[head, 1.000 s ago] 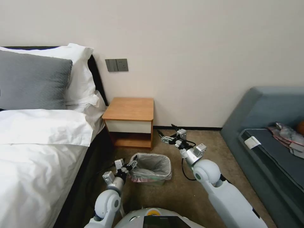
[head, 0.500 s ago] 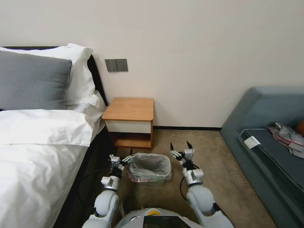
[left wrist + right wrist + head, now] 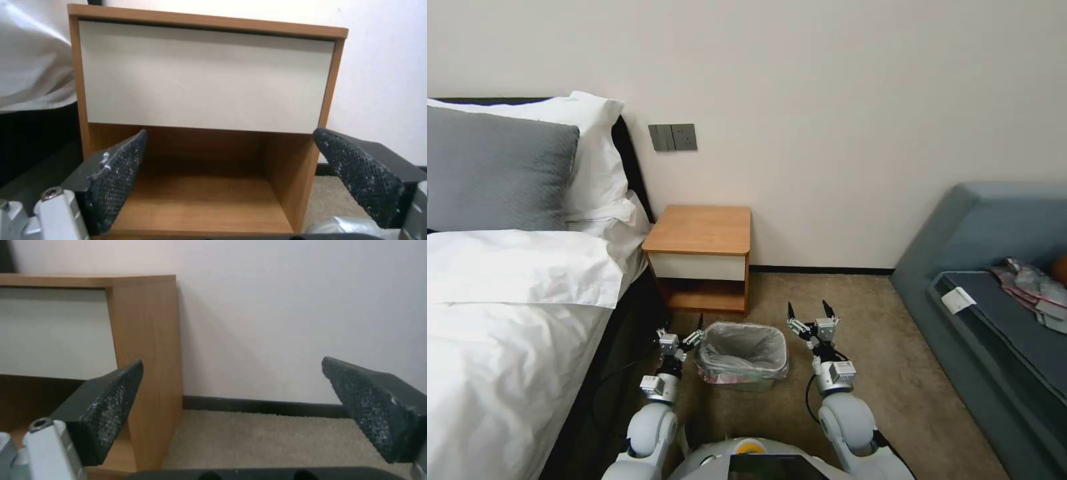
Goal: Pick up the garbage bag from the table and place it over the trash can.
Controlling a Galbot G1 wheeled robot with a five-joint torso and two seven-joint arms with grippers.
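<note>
The garbage bag [image 3: 740, 345], grey and wrinkly, lines the trash can [image 3: 754, 385], with its edge folded out over the rim. The can stands on the carpet in front of the table [image 3: 700, 230], whose top is bare. My left gripper [image 3: 680, 328] hovers open just left of the can's rim, apart from the bag. My right gripper [image 3: 808, 308] is open to the right of the can. In the left wrist view the open gripper [image 3: 230, 133] faces the table [image 3: 204, 76], and a bit of the bag [image 3: 342, 227] shows. The right wrist view has the open gripper [image 3: 232, 361] facing the table's side [image 3: 146, 340].
A bed [image 3: 507, 313] with white linen and a grey pillow runs along the left, close to my left arm. A blue-grey sofa [image 3: 1000, 293] with a plastic pile [image 3: 1037, 287] stands at the right. Open carpet [image 3: 880, 347] lies between can and sofa.
My right arm has drawn back from behind the can to its right side, fingers pointing forward. My left gripper has come off the bag's rim and moved slightly left.
</note>
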